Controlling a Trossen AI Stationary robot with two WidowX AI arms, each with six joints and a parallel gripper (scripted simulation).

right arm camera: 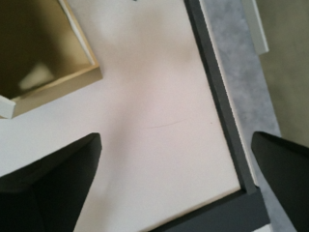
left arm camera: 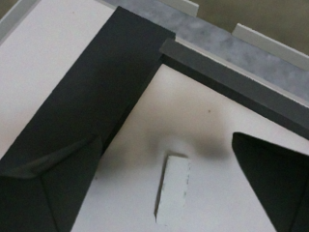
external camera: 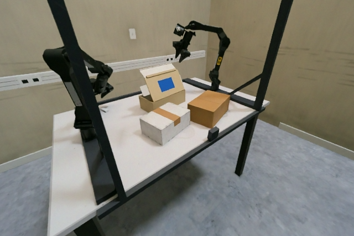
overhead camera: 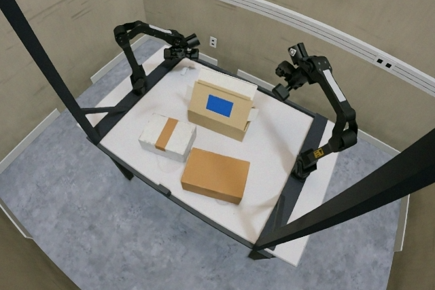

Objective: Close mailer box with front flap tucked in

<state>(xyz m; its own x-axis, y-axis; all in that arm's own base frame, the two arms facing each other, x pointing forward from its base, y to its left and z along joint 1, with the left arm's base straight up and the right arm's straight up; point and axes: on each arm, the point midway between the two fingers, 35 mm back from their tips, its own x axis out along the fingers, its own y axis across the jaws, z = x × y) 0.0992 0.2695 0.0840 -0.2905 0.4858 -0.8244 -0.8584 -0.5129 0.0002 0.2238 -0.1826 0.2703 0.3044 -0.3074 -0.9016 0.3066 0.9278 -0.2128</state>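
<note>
The mailer box point(overhead camera: 214, 123) point(external camera: 162, 102) point(right arm camera: 58, 94) stands at the middle back of the table. Its lid point(overhead camera: 202, 101) point(external camera: 154, 89), with a blue label, is tilted up. The front flap point(overhead camera: 228, 83) point(external camera: 157, 69) extends from the lid's upper edge, white side showing. A white side flap point(overhead camera: 252, 115) point(external camera: 145, 90) sticks out at one end. In the right wrist view the visible inside is tan; the rest is out of view. My left gripper point(overhead camera: 181, 53) point(left arm camera: 166, 140) is open, above the back corner, away from the box. My right gripper point(overhead camera: 282, 81) point(right arm camera: 176, 139) is open, beyond the box's other end.
A white box with brown tape point(overhead camera: 177, 134) point(external camera: 161, 114) and a closed brown box point(overhead camera: 217, 172) point(external camera: 209, 100) stand on the camera side of the mailer box. A small white block point(left arm camera: 174, 189) point(external camera: 104, 109) lies below my left gripper. Dark rails edge the table.
</note>
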